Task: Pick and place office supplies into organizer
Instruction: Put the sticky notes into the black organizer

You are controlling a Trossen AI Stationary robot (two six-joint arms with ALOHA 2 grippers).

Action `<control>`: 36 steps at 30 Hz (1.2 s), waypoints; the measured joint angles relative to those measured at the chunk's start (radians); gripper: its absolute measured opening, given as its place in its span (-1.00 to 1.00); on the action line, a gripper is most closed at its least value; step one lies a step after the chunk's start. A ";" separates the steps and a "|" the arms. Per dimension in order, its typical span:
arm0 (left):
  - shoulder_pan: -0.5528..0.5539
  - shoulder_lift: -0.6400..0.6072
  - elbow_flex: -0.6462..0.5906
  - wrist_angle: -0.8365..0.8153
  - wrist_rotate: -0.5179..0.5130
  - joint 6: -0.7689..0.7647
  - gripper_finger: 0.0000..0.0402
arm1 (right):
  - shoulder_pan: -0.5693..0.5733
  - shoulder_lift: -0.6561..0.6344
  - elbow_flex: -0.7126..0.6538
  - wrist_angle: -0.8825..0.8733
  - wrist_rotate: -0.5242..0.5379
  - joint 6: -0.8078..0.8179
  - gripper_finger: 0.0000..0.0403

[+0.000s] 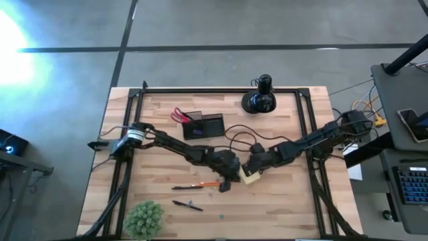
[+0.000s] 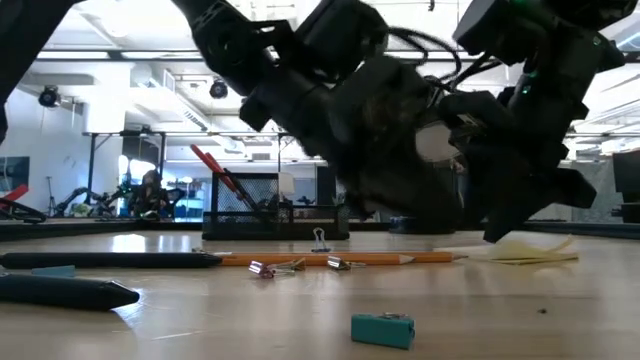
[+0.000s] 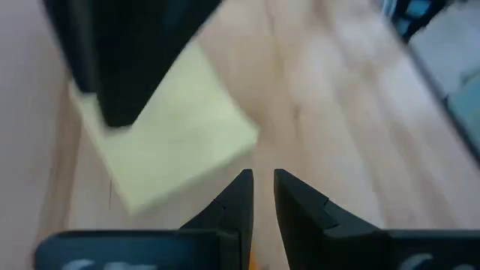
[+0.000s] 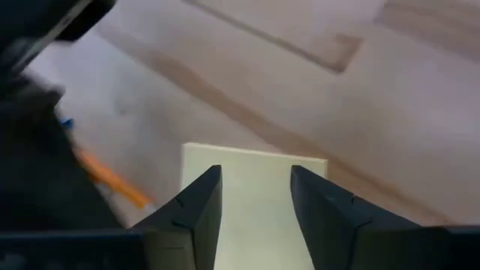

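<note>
Both arms meet at mid-bench over the yellow sticky-note pad (image 1: 250, 177). The right claw (image 4: 255, 196) sits low over the pad, fingers apart, straddling it but not yet clamped; the pad lies flat on the bench (image 1: 281, 207). The left claw (image 3: 262, 191) is just beside the pad on its left, fingers nearly together, holding nothing visible.

The step in hand looks like the pick of the pad by the right arm, with the left claw possibly steadying or nudging it.

The organizer (image 1: 204, 126) stands far-left of the pad, with red-handled scissors (image 1: 179, 115) already in it. An orange pencil (image 1: 195, 185) lies left of the claws, a black pen (image 1: 187, 205) nearer the front edge, and a small blue piece (image 2: 383, 329) sits near the low camera. A green plant ball (image 1: 144, 218) is at the near-left corner.

Next move likely calls for closing on the pad's edges. It is thin and flat, so the fingers may slip over the top sheets. Then lift it and carry it far-left to the organizer, clear of the left arm.
</note>
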 joint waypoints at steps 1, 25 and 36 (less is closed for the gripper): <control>0.000 -0.001 -0.006 -0.005 -0.009 0.015 -0.80 | 0.004 0.003 0.000 -0.001 -0.001 0.000 -0.28; 0.001 0.027 -0.022 0.152 -0.148 0.003 -0.80 | 0.034 -0.014 0.081 -0.298 0.125 0.068 -0.22; 0.014 0.107 -0.005 0.211 -0.153 -0.003 -0.80 | 0.047 -0.010 0.081 -0.229 0.076 0.076 -0.24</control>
